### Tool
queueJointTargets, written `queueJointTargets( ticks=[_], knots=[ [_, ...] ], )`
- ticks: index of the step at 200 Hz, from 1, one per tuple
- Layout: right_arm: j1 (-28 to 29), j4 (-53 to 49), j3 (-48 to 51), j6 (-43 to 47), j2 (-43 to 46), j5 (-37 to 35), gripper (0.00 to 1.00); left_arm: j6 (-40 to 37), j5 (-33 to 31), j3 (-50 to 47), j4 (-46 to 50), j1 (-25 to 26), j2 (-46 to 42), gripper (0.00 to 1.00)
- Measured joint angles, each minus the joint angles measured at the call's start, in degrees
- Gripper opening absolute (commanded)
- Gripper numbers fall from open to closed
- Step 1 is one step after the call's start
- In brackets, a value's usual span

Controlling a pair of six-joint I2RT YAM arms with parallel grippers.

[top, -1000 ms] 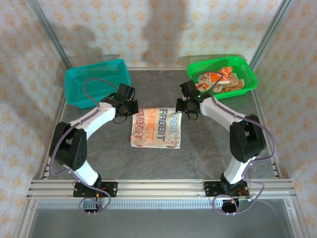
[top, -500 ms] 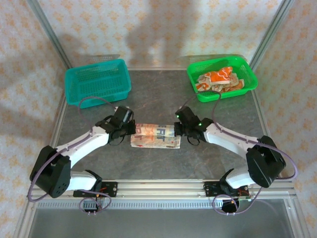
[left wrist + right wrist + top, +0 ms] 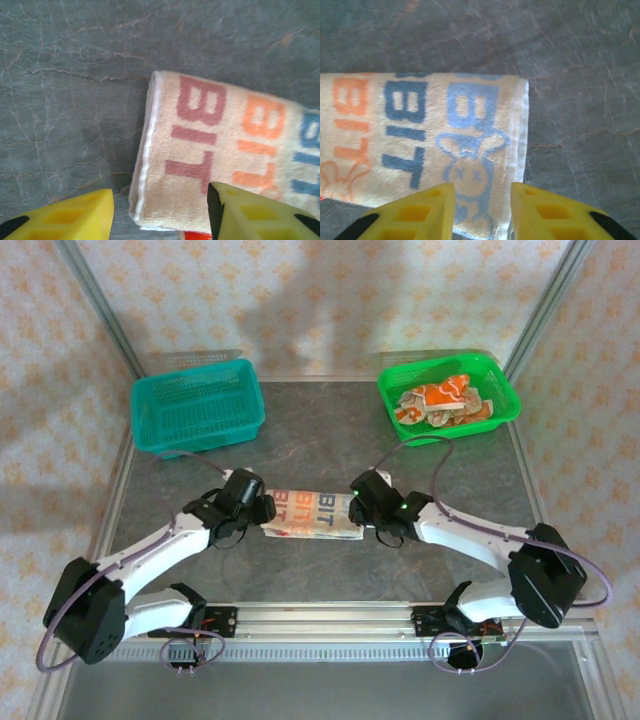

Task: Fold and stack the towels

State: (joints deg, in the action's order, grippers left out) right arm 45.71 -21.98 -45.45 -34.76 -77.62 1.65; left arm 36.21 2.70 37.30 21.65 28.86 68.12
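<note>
And the jaws are closing again. On the left gripper [image 3: 160,200] we see the yellow fingers [image 3: 75,215] well apart, the towel's [image 3: 312,513] hemmed end lying loose on the table [image 3: 330,450] under the gap. On the right gripper [image 3: 482,192] the gap is narrower, but the fingers stand apart too, and the rabbit-print corner lies flat beneath them, not pinched.

A second ago both grippers sat shut on the far corners of a towel spread open. Since then we have drawn that far edge over toward the near one and come down low. From above, the towel is now a narrow band across the middle of the table, lettering up, with the left gripper [image 3: 262,512] at one end and the right gripper [image 3: 360,508] at the other.

So we judge the first fold done and released. The band still looks long, so it probably needs a fold across before it can be stacked. More towels [image 3: 440,405] wait crumpled in the green basket [image 3: 500,405].
</note>
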Motion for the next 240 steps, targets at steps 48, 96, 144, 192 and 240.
queueJointTargets(
  ticks=[48, 96, 144, 192, 240],
  knots=[
    [0.0, -0.3, -0.3, -4.7, -6.5, 0.7, 0.29, 0.4, 2.5, 0.7, 0.0, -0.1, 9.1, 0.35],
    [0.0, -0.3, -0.3, -7.0, -9.7, 3.2, 0.23, 0.5, 4.2, 0.7, 0.0, -0.1, 10.3, 0.21],
    [0.0, -1.4, -0.6, -8.3, -9.2, 3.7, 0.0, 1.3, 5.5, 1.0, 0.4, -0.1, 10.1, 0.0],
    [0.0, -5.0, -2.8, -7.6, -6.3, 2.3, 0.0, 2.0, 5.7, 2.2, 4.1, -0.1, 4.2, 0.0],
    [0.0, -7.0, -3.3, -7.0, -4.7, 1.9, 0.0, 4.2, 6.1, 2.2, 5.1, 0.5, 2.1, 0.0]
  ],
)
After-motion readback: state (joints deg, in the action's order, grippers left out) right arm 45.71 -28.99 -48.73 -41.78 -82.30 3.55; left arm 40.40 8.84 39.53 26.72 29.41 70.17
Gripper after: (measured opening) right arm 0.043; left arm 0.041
